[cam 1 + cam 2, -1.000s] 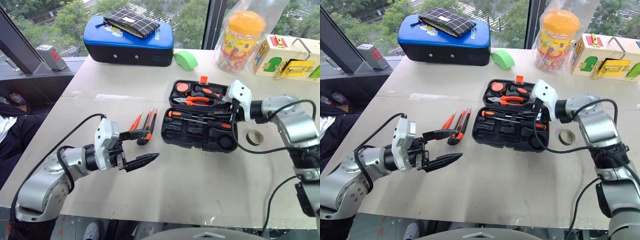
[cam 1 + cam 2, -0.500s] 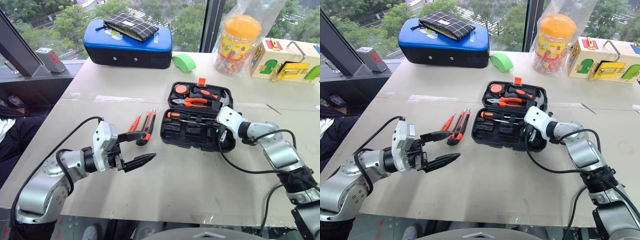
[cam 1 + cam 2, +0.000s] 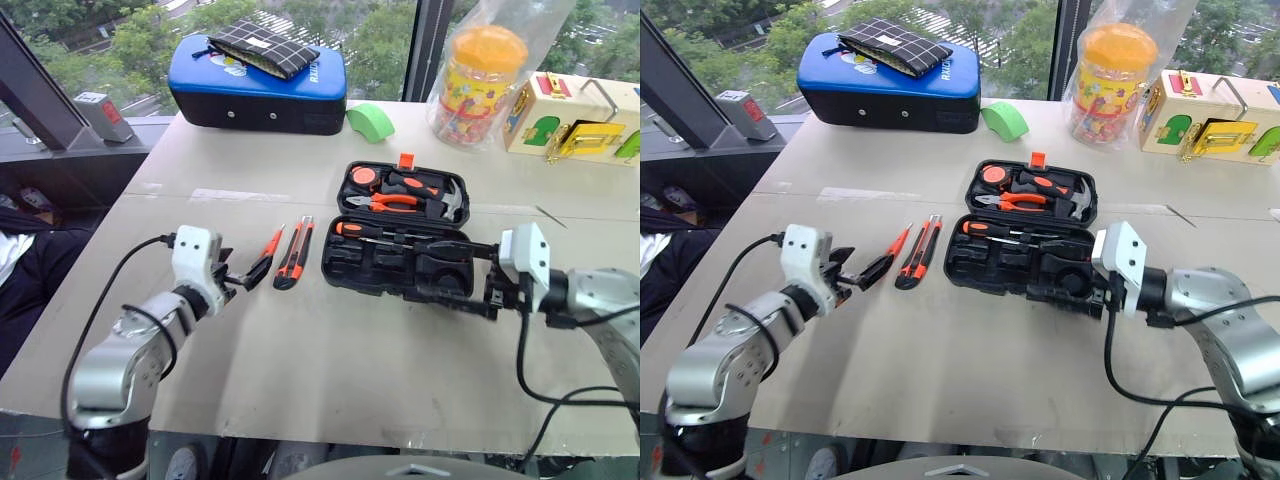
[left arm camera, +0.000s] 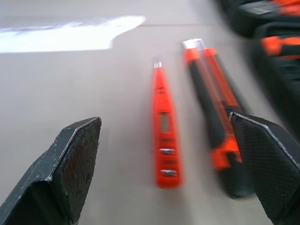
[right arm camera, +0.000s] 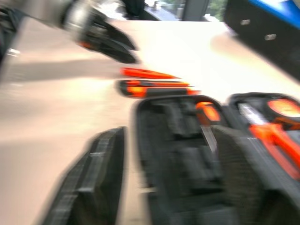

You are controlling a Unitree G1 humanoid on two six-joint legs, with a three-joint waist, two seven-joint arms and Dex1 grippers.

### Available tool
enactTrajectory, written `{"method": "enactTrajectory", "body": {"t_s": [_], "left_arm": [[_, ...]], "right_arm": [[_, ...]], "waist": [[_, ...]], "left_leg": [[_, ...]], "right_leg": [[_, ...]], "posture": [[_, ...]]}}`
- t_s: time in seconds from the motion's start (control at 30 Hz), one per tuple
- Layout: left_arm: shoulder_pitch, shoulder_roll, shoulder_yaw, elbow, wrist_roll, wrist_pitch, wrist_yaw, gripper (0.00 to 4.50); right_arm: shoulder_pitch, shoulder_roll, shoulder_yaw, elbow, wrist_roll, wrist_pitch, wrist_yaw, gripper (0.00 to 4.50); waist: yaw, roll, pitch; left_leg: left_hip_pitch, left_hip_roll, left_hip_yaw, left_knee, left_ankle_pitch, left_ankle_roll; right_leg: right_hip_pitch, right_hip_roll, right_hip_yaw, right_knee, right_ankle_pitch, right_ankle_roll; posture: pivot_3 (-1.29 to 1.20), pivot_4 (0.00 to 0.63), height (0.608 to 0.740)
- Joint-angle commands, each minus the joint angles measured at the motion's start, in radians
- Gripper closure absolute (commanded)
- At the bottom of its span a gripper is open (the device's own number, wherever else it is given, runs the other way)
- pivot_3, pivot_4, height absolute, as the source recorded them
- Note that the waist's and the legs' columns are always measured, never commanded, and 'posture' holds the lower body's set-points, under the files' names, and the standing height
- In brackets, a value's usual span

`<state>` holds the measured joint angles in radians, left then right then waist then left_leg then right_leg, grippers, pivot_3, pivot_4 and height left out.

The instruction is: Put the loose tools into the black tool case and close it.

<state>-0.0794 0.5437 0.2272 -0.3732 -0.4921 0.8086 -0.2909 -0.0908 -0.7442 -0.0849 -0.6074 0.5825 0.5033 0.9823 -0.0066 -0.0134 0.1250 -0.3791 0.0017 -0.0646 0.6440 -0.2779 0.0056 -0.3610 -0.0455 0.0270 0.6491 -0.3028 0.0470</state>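
The black tool case (image 3: 400,235) lies open on the counter (image 3: 330,370), its lid half holding orange-handled pliers (image 3: 385,203) and a hammer (image 3: 440,200), with a screwdriver (image 3: 375,232) in the near half. Just beside the case, on the robot's left, lie the orange-black utility knife (image 3: 295,252) and the slim orange-red tool (image 3: 270,243), side by side and apart from each other. The head views show the left end effector (image 3: 248,275) low over the counter at the near ends of these two tools; its wrist view adds that the fingers (image 4: 70,168) stand wide, straddling only the slim orange-red one without touching it. The right end effector (image 3: 450,275) hangs at the case's near right corner, empty; its wrist view shows its two fingers (image 5: 93,173) spread wide before the case's moulded slots (image 5: 187,150).
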Motion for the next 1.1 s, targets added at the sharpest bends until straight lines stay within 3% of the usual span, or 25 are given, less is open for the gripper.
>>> {"method": "enactTrajectory", "body": {"t_s": [0.03, 0.13, 0.17, 0.2, 0.3, 0.47, 0.6, 0.8, 0.93, 1.1], "left_arm": [[-0.043, 0.013, -0.045, 0.064, 0.066, -0.005, 0.01, 0.0], [-0.072, 0.048, -0.108, 0.158, 0.119, -0.047, -0.05, 0.0], [-0.079, 0.059, -0.127, 0.188, 0.135, -0.061, -0.071, 0.54], [-0.085, 0.064, -0.143, 0.212, 0.15, -0.079, -0.087, 0.74], [-0.102, 0.07, -0.184, 0.262, 0.171, -0.129, -0.153, 2.26], [-0.128, 0.079, -0.141, 0.302, 0.17, -0.264, -0.249, 4.49], [-0.193, 0.108, -0.105, 0.324, 0.148, -0.379, -0.365, 4.48], [-0.376, 0.119, -0.186, 0.33, 0.086, -0.402, -0.601, 4.48], [-0.445, 0.114, -0.323, 0.413, 0.264, -0.679, -0.685, 4.48], [-0.545, 0.057, -0.455, 0.604, 0.478, -0.975, -0.634, 4.48]], "right_arm": [[0.025, -0.028, -0.055, -0.091, 0.048, 0.014, -0.019, 0.03], [0.083, -0.027, -0.079, -0.112, 0.02, -0.008, -0.054, 0.03], [0.1, -0.026, -0.082, -0.117, 0.008, -0.017, -0.065, 0.0], [0.116, -0.024, -0.088, -0.121, 0.004, -0.022, -0.073, 0.0], [0.152, -0.018, -0.09, -0.128, -0.008, -0.037, -0.096, 0.0], [0.209, -0.012, -0.12, -0.145, -0.005, -0.051, -0.127, 0.0], [0.27, -0.001, -0.164, -0.178, -0.011, -0.073, -0.15, 0.0], [0.387, 0.021, -0.26, -0.236, -0.022, -0.086, -0.201, 0.0], [0.437, 0.032, -0.301, -0.28, -0.018, -0.078, -0.234, 0.0], [0.51, 0.049, -0.331, -0.336, -0.02, -0.069, -0.273, 0.0]], "waist": [[-0.001, -0.001, 0.0], [-0.001, -0.002, 0.001], [0.006, -0.002, 0.001], [0.008, -0.002, 0.0], [0.017, 0.001, 0.0], [0.024, 0.001, 0.0], [0.022, -0.001, 0.001], [0.021, -0.002, 0.002], [0.015, -0.002, 0.002], [0.02, -0.002, 0.002]], "left_leg": [[0.0, 0.0, 0.001, 0.0, 0.0, 0.0], [0.0, 0.0, 0.001, 0.001, 0.0, 0.0], [0.0, 0.0, 0.0, 0.001, 0.0, 0.0], [0.0, 0.0, -0.001, 0.001, 0.0, 0.0], [0.001, 0.0, 0.0, 0.001, 0.0, 0.0], [0.0, -0.001, 0.001, 0.003, 0.0, 0.0], [-0.001, -0.001, -0.001, 0.003, 0.0, 0.0], [-0.002, -0.001, 0.0, 0.003, 0.0, 0.0], [0.0, -0.002, 0.003, 0.004, 0.0, 0.0], [0.0, 0.0, 0.003, 0.004, 0.0, 0.0]], "right_leg": [[0.0, 0.0, 0.001, 0.0, 0.0, 0.0], [0.0, 0.0, 0.001, 0.002, 0.0, 0.0], [0.0, 0.0, 0.0, 0.002, 0.0, 0.0], [0.0, 0.001, -0.001, 0.002, 0.0, 0.0], [0.0, 0.0, 0.0, 0.002, 0.0, 0.0], [0.001, -0.002, 0.0, 0.002, 0.0, 0.0], [0.0, -0.001, -0.001, 0.002, 0.0, 0.0], [0.0, -0.001, -0.003, 0.002, 0.0, 0.0], [0.0, 0.005, -0.002, 0.003, 0.0, 0.0], [0.0, 0.01, -0.001, 0.004, 0.0, 0.0]], "posture": [[0.0, 0.15, 0.74], [0.0, 0.15, 0.74], [0.0, 0.15, 0.74], [0.0, 0.15, 0.74], [0.0, 0.15, 0.74], [0.0, 0.15, 0.74], [0.0, 0.15, 0.74], [0.0, 0.15, 0.74], [0.0, 0.15, 0.74], [0.0, 0.15, 0.74]]}}
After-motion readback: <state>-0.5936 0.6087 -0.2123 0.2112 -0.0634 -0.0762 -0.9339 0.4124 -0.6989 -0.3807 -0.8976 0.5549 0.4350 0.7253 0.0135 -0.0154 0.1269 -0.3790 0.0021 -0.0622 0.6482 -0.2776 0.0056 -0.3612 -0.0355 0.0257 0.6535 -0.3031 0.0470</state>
